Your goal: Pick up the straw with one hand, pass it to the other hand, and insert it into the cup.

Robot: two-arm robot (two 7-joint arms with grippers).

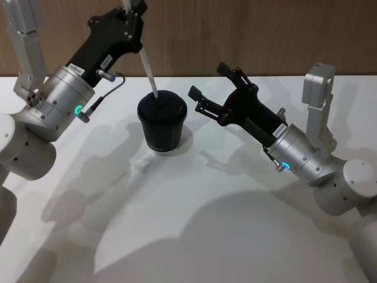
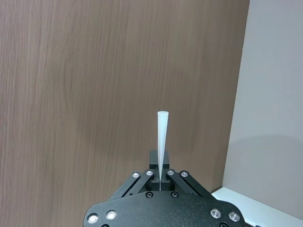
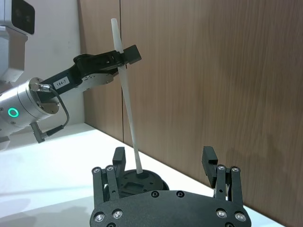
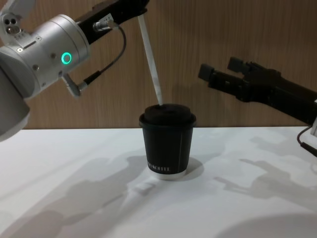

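Straw (image 1: 147,68): long axis steep but tilted, lower tip on the lid of the cup (image 1: 162,125), upper end leaning away toward the left tool (image 1: 134,13), which is clamped on it near the top. The cup stands on the worktop (image 1: 235,212) between both arms. The right tool (image 1: 206,85) hangs beside the cup, jaws spread wide, empty. Judgement: insertion follows the straw's own axis, downward through the lid

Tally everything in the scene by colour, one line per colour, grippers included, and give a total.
Black: 3, the cup, the left gripper shut on the straw, and the open right gripper.
White: 2, the straw with its tip at the cup's lid, and the table.
Total: 5
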